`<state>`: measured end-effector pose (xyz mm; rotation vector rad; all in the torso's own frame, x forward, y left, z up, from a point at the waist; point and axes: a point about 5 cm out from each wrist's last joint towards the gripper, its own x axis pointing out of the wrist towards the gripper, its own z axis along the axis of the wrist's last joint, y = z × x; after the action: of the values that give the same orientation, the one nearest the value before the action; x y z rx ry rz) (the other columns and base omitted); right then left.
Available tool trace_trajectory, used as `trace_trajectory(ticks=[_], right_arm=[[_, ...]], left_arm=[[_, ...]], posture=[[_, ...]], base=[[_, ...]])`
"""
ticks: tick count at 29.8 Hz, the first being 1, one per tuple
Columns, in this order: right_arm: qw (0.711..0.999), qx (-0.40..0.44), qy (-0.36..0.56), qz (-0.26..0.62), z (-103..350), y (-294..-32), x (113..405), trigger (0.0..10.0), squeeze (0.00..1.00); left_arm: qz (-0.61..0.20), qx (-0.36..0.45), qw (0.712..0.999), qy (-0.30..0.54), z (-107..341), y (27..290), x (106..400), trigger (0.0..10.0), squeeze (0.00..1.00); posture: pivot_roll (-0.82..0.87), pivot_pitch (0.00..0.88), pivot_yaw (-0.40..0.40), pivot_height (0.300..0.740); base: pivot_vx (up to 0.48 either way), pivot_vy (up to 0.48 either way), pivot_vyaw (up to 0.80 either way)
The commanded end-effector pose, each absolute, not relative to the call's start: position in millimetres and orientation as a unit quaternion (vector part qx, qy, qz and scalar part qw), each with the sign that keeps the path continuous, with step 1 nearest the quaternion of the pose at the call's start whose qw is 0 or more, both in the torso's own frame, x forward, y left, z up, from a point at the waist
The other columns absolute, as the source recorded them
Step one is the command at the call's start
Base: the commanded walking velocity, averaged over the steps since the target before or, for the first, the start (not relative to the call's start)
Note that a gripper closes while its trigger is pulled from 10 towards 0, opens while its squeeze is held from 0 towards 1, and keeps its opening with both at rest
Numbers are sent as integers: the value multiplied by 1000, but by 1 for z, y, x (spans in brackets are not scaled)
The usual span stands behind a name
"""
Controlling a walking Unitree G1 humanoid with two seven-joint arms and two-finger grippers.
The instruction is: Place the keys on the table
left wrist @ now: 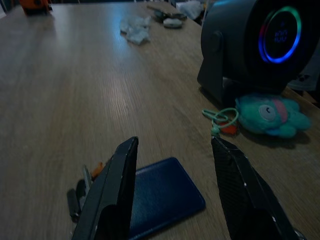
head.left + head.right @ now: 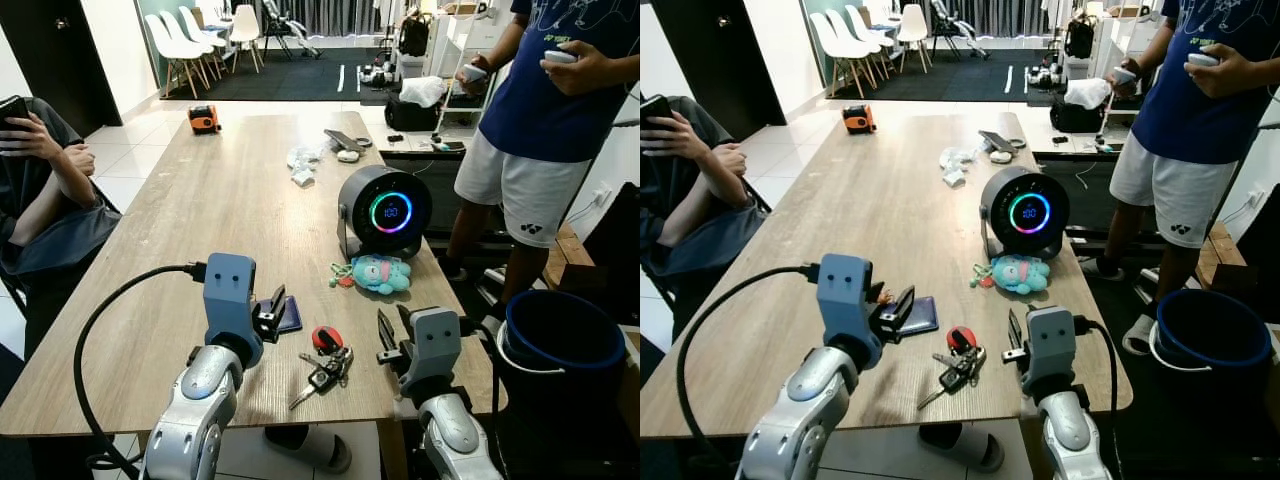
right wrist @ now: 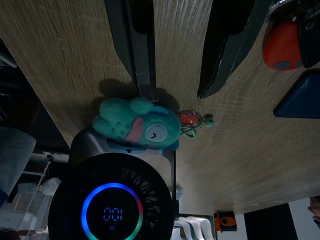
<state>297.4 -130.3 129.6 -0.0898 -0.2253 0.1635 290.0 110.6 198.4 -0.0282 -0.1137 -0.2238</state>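
Note:
A bunch of keys [image 2: 325, 368] with a red fob [image 2: 326, 338] lies flat on the wooden table [image 2: 230, 200] near its front edge, untouched. My left gripper [image 2: 272, 305] hovers open just left of the keys, over a dark blue wallet [image 1: 162, 197]. On the other side, my right gripper [image 2: 392, 327] stands open just right of the keys, nothing between its fingers. The red fob [image 3: 282, 45] shows beside the right fingers [image 3: 227, 45] in the right wrist view.
A round black fan [image 2: 385, 212] with a lit ring stands behind a teal plush toy [image 2: 380, 273]. Crumpled tissues [image 2: 302, 165] lie farther back. A person sits at the left [image 2: 40, 190], another stands at the right [image 2: 545, 130]. A blue bucket [image 2: 565, 340] sits right of the table.

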Motion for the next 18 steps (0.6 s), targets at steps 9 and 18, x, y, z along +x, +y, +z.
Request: trace_trajectory(ticks=[9, 18], right_arm=[[991, -47, -103, 68, 124, -136, 291, 10000, 0], [991, -46, -110, 63, 129, -137, 291, 10000, 0]], left_arm=[[-89, -2, 995, -54, 194, 122, 292, 10000, 0], [-85, -7, 994, -62, 197, 121, 295, 10000, 0]], posture=[[30, 140, 80, 740], [25, 142, 85, 740]], base=[[0, 0, 0], [0, 0, 0]])
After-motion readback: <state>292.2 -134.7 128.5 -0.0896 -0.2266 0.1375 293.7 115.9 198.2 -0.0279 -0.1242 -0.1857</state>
